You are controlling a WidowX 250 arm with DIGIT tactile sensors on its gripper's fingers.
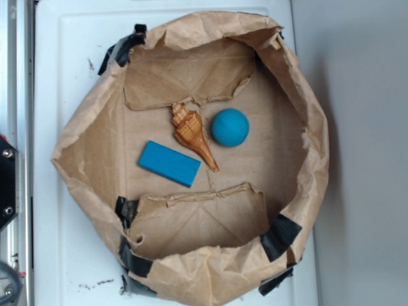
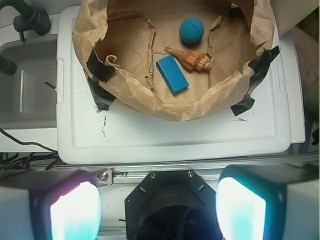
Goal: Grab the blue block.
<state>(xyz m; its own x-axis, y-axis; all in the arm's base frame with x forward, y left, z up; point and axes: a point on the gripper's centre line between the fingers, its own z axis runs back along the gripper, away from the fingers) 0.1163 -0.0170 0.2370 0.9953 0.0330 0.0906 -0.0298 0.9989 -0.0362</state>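
No readable text, label or number anywhere (either view).

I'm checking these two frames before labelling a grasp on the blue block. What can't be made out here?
- Gripper: wrist view shows only blurred glowing fingers at the bottom edge, tips cut off; absent from the exterior view.
- Blue block: underside hidden in both views.
- Shell: whether its tip touches the block is unclear.
- Paper wall: hides the near floor in the wrist view.

A tan shell (image 1: 192,134) lies beside a teal ball (image 1: 230,127) inside a brown paper bag (image 1: 306,115).
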